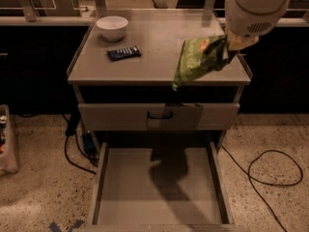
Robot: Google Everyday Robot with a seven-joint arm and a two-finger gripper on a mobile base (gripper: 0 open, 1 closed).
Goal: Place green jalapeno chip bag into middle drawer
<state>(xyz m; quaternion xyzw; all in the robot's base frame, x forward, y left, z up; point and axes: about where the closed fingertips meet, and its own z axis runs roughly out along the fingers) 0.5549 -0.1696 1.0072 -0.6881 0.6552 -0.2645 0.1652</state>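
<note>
The green jalapeno chip bag (199, 59) hangs from my gripper (231, 46) at the right of the camera view, above the cabinet top's front right part. The gripper is shut on the bag's upper right end, and the bag droops down to the left over the top's front edge. The middle drawer (157, 187) is pulled wide open below, a grey box with a bare flat floor that carries the shadow of the arm and bag. The bag is above and behind the drawer's opening.
A white bowl (112, 27) and a dark blue snack bar wrapper (123, 52) lie on the cabinet top (145, 64) at the left. The upper drawer with a black loop handle (160, 115) is closed. Cables (270, 170) lie on the floor at both sides.
</note>
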